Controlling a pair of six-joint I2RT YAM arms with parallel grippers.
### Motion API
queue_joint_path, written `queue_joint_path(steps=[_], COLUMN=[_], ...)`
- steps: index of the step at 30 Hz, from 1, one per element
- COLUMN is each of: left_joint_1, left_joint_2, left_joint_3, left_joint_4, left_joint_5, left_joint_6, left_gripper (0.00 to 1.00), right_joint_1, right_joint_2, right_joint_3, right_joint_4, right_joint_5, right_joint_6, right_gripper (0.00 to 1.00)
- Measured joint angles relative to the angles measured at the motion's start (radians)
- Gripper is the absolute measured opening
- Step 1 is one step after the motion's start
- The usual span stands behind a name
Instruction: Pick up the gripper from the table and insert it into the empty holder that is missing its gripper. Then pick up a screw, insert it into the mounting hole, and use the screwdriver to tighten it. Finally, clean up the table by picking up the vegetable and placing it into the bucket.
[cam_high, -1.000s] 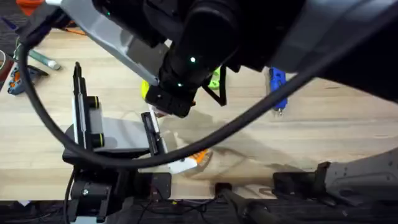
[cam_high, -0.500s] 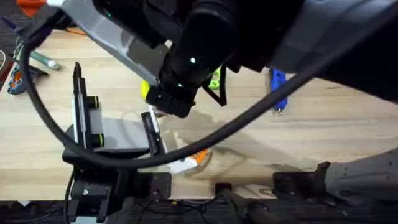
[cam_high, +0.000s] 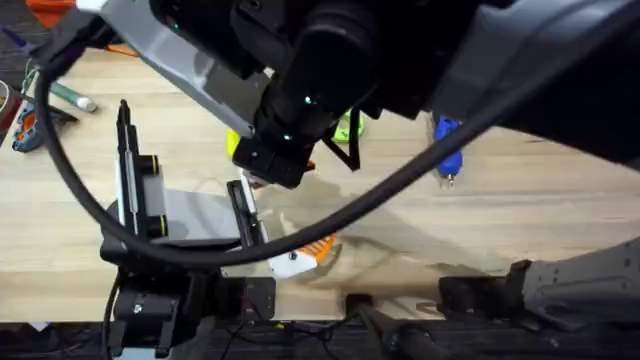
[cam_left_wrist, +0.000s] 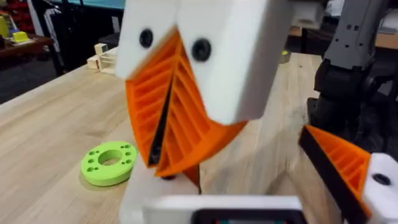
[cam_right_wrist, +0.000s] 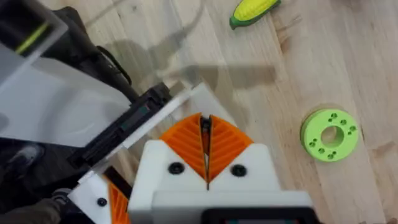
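My right gripper (cam_left_wrist: 163, 124) (cam_right_wrist: 205, 146) hangs low over the table, shut on the screw (cam_left_wrist: 186, 165), a small dark piece pinched at the tips of its ribbed pads. Just beneath it, the white holder (cam_left_wrist: 142, 194) of my left gripper (cam_left_wrist: 249, 199) (cam_high: 300, 258) stands apart from that gripper's other orange finger (cam_left_wrist: 339, 165), so the left is open. The blue screwdriver (cam_high: 446, 150) lies at the back right. The yellow-green vegetable (cam_right_wrist: 252, 11) (cam_high: 232, 143) lies on the wood beyond my right gripper. The bucket is out of view.
A lime-green disc (cam_right_wrist: 329, 134) (cam_left_wrist: 109, 163) with a centre hole lies close by. My right arm (cam_high: 330, 60) and its cable (cam_high: 420, 175) cross the middle, large and dark. Tools (cam_high: 70, 95) lie at the far left.
The right arm and its cable have shifted slightly. The left gripper's tip has edged a little towards the right gripper.
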Motion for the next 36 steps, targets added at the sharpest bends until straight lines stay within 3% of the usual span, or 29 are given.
queue_joint_path(steps=[32,36], left_joint_1=[0.000,0.000], left_joint_2=[0.000,0.000], left_joint_3=[0.000,0.000], left_joint_4=[-0.001,-0.001], left_joint_5=[0.000,-0.001], left_joint_6=[-0.025,-0.027], left_gripper=[0.988,0.985], right_joint_1=[0.000,0.000], right_joint_2=[-0.001,-0.001], right_joint_3=[-0.020,-0.020], right_joint_4=[0.009,0.007], right_joint_5=[0.000,0.000], right_joint_6=[0.000,0.004], right_gripper=[0.006,0.057])
